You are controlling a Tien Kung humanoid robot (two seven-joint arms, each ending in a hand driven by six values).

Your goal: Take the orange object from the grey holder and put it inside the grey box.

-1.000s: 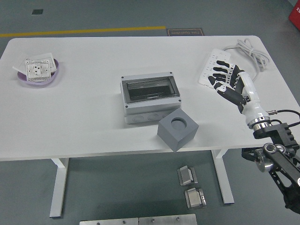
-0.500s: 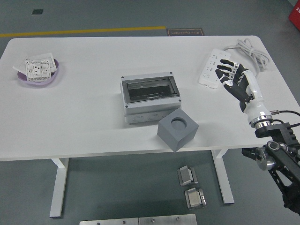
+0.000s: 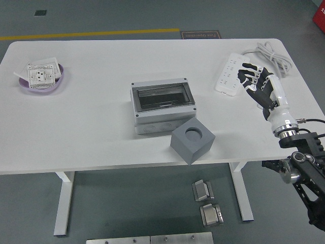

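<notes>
The grey holder (image 3: 192,141) is a cube near the table's front edge, with a round hole in its top that looks dark and holds nothing I can see. Behind it to the left stands the grey box (image 3: 162,108), its clear smoky lid down. No orange object shows anywhere in the head view. My right hand (image 3: 254,81) hovers at the right side of the table over the near end of a white power strip (image 3: 231,75), fingers spread and holding nothing. It is well to the right of both holder and box. My left arm is out of view.
A purple bowl (image 3: 43,84) with white parts lies at the far left. The strip's grey cable (image 3: 271,56) coils at the back right corner. Metal blocks (image 3: 207,202) lie on the floor below the table.
My right hand has drifted to the right and slightly back, away from the holder, staying open with nothing in it. The holder and box have not moved.
</notes>
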